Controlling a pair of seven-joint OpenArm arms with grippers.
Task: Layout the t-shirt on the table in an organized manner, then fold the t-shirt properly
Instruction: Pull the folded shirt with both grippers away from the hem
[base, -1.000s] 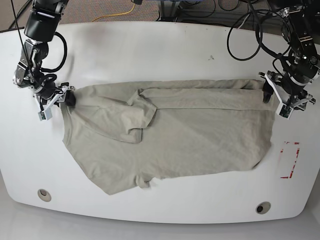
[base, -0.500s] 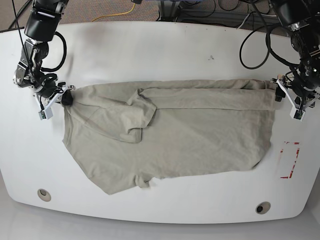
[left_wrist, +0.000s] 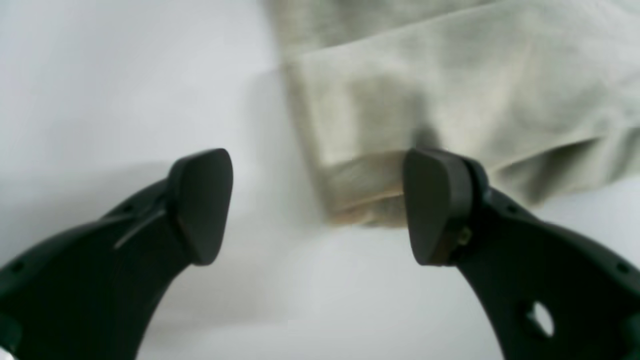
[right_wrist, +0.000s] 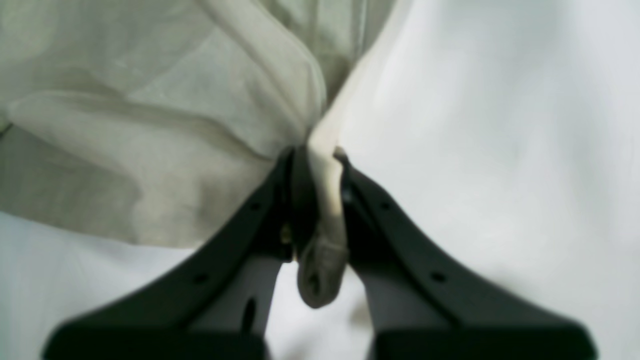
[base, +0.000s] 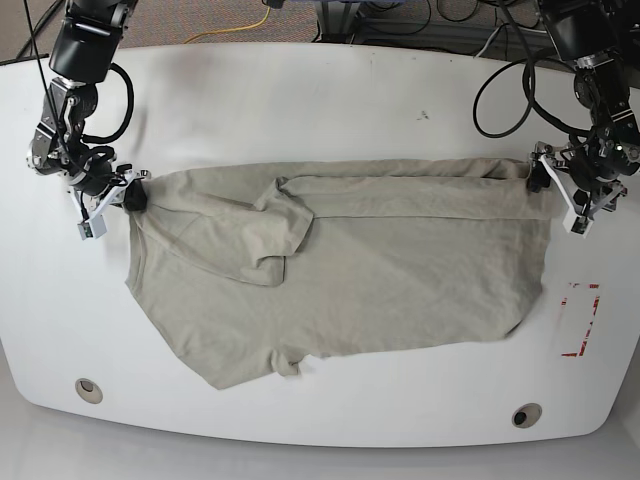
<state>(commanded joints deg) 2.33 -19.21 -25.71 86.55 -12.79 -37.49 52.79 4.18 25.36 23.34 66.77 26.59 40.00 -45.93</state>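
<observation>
The beige t-shirt (base: 340, 270) lies spread and wrinkled across the white table (base: 320, 100), one sleeve folded over its upper left part. My right gripper (base: 133, 199) is at the shirt's left end. The right wrist view shows it (right_wrist: 317, 200) shut on a pinched edge of the shirt (right_wrist: 150, 125). At the shirt's far right corner is my left gripper (base: 541, 179). In the left wrist view it (left_wrist: 317, 210) stands open, and the shirt's hemmed corner (left_wrist: 360, 185) lies on the table just beyond the gap, beside the right finger.
A red tape rectangle (base: 581, 320) marks the table right of the shirt. Two round grommet holes (base: 88, 388) (base: 526, 414) sit near the front edge. Black cables (base: 500, 70) hang over the table's back right.
The left arm swung outward to the right, then came back to the shirt's far right corner. The right gripper and the shirt have hardly moved.
</observation>
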